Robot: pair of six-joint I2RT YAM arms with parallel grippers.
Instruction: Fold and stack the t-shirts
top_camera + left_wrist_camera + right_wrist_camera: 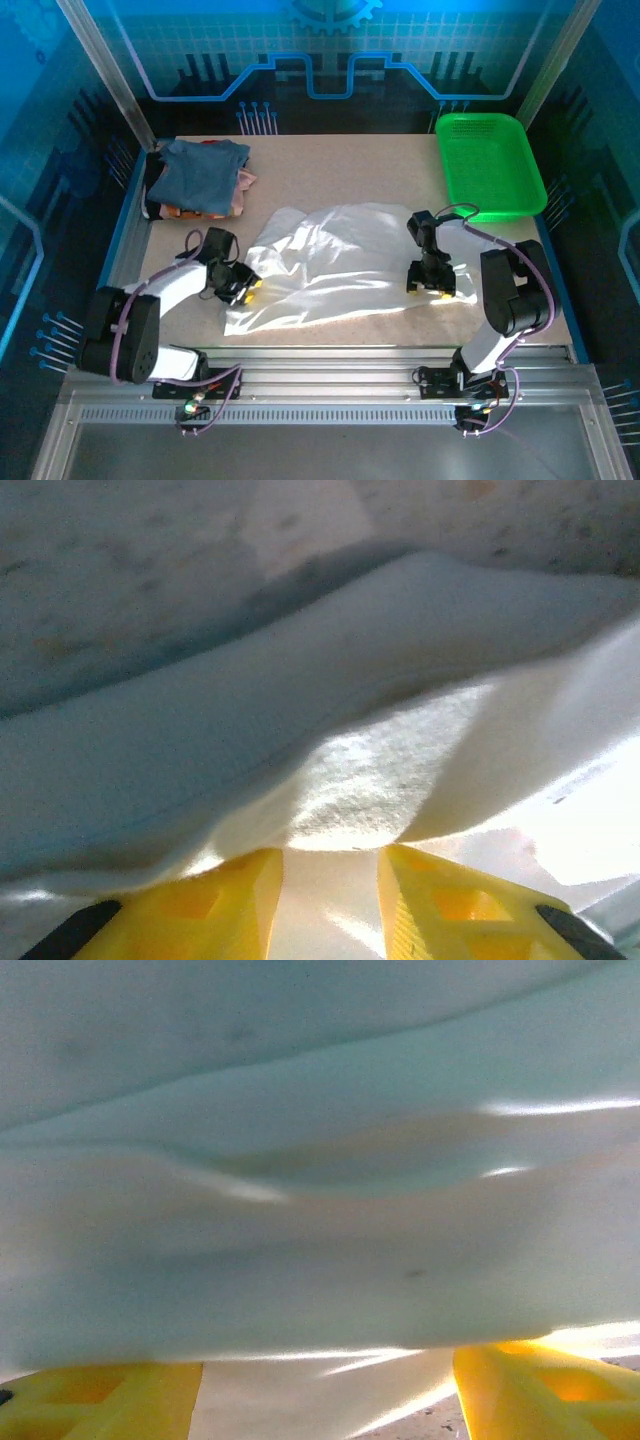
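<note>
I see my left gripper point(247, 290) at the white shirt's point(335, 262) left edge, and I cannot tell its grip. My right gripper point(432, 292) has its jaws spread wide over the shirt's right edge.

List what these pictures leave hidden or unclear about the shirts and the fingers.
- Shirt pile, top view: the blue shirt on top covers the rest, hiding their number.
- White shirt, top view: crumpling and glare hide collar and sleeves; wrist views are too close and blurred.
- Right gripper, right wrist view: fingers cut off by the bottom edge, tips behind a cloth fold.
- Left gripper, top view: fingers too small to judge contact.
</note>
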